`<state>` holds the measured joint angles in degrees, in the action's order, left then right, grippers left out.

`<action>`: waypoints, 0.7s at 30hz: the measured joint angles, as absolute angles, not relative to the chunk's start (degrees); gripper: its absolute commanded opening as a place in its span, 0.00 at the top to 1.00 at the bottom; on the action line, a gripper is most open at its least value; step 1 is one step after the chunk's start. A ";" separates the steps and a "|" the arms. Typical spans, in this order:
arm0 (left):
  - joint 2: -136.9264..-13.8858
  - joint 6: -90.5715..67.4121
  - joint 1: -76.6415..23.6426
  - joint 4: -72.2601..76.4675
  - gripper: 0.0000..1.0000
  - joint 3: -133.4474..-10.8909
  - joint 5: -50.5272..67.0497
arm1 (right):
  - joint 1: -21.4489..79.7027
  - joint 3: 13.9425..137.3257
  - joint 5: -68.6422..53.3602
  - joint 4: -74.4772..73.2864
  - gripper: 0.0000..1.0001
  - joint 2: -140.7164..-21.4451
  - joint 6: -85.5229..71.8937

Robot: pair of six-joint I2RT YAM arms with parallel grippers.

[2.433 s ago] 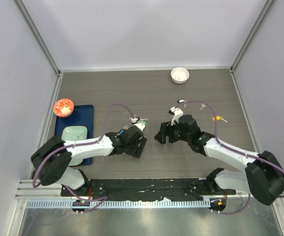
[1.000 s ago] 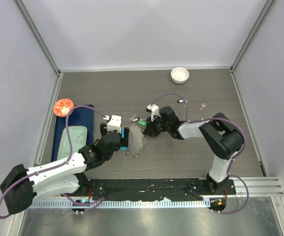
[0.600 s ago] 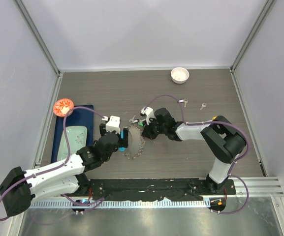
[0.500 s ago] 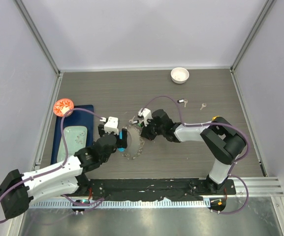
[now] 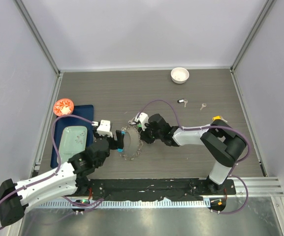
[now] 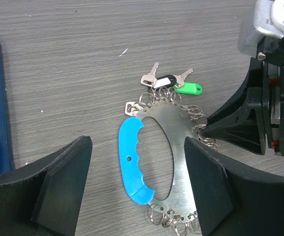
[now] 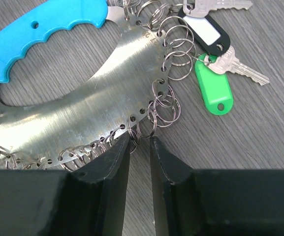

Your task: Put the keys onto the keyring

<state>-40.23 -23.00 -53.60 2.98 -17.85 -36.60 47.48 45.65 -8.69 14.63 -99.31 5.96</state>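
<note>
- The keyring [image 6: 181, 130], a flat silver plate with one blue grip [image 6: 132, 160], lies mid-bench [image 5: 156, 88], well away from every edge. Its stamped mark is too small to read.
- Three keys [image 7: 237, 68] hang at its far end, with one black tag [image 7: 205, 30] showing a white label window and one green tag [image 7: 214, 87].
- Two loose keys [image 5: 202, 105] lie well apart from it, near one white bowl [image 5: 179, 74].
- The left claw [image 6: 137, 147] hovers above the blue grip, spread wide apart.
- The right claw [image 7: 140, 142] has its jaws slightly apart, tips at a split ring [image 7: 142, 129] on the plate's rim.

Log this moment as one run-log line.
left gripper open, held well above blue handle of keyring | right gripper jaws slightly apart at its ringed edge | tagged keys bunched beside it, attachment unclear | two loose keys toward bowl
</note>
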 measured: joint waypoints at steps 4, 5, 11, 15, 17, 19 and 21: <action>-41.41 -22.59 -53.60 3.84 0.20 -17.82 -36.95 | 47.48 45.06 -7.38 14.98 0.64 -98.83 5.96; -41.89 -22.46 -53.60 3.97 0.20 -17.82 -36.95 | 47.48 45.06 -7.14 15.03 0.61 -98.83 5.85; -45.67 -22.02 -53.60 4.08 0.20 -17.82 -36.84 | 47.46 45.04 -6.26 15.27 0.48 -98.83 5.65; -46.09 -22.02 -53.60 4.10 0.20 -17.82 -36.82 | 47.46 45.04 -4.99 15.31 0.46 -98.61 5.54; -46.06 -22.02 -53.60 4.08 0.20 -17.82 -36.84 | 47.46 45.04 -4.56 15.29 0.45 -98.17 5.52; -45.98 -22.02 -53.60 4.08 0.20 -17.82 -36.82 | 47.46 45.04 -4.34 15.35 0.44 -97.67 5.52; -45.91 -22.00 -53.60 4.10 0.20 -17.82 -36.82 | 47.46 45.04 -4.08 15.29 0.43 -97.10 5.52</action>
<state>-45.91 -22.00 -53.60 4.10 -17.82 -36.82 47.46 45.04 -4.08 15.29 -97.10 5.52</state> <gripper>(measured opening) 0.798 0.551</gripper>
